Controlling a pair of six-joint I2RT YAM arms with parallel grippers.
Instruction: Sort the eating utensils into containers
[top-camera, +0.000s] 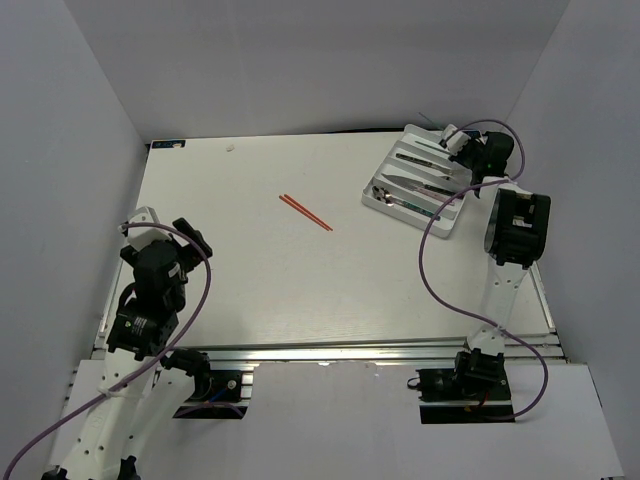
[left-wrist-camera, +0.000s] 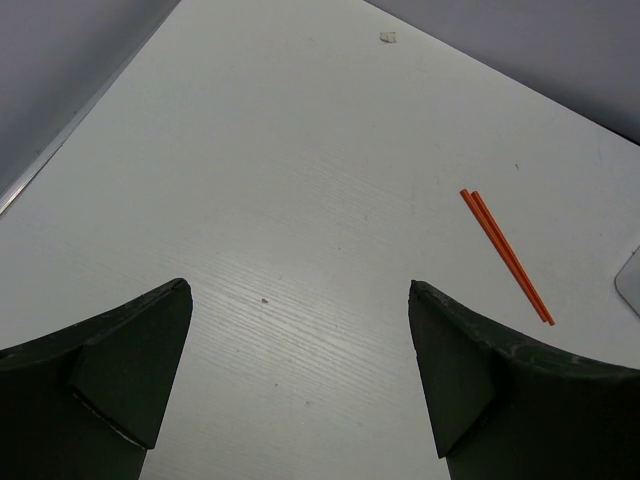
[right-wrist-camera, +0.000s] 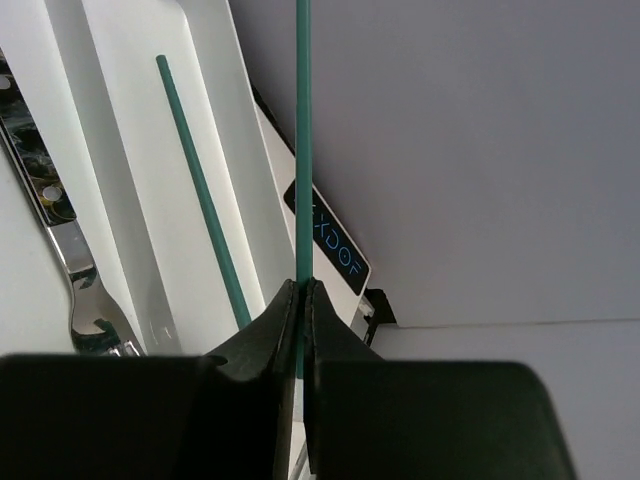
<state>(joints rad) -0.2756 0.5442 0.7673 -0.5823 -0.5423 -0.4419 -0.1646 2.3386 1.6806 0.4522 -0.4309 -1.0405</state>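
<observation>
Your right pincer (right-wrist-camera: 303, 290) is clenched on a green chopstick (right-wrist-camera: 302, 150), held over the tray (right-wrist-camera: 120, 200) at the far right of the counter (top-camera: 250, 280). The stick seems to hang above the tray's outer wall rather than over a slot. Its mate (right-wrist-camera: 200, 190) lies in the slot just inside that wall, with a fork (right-wrist-camera: 85, 290) one slot further in. Shift the stick inward over the mate, turn it parallel, lower it close to the slot floor, then let go. Dropped from height, it could bounce over the wall. Your left pincer (left-wrist-camera: 300, 290) is spread and empty at the near left. The red chopsticks (left-wrist-camera: 505, 255) lie mid-counter, side by side.
</observation>
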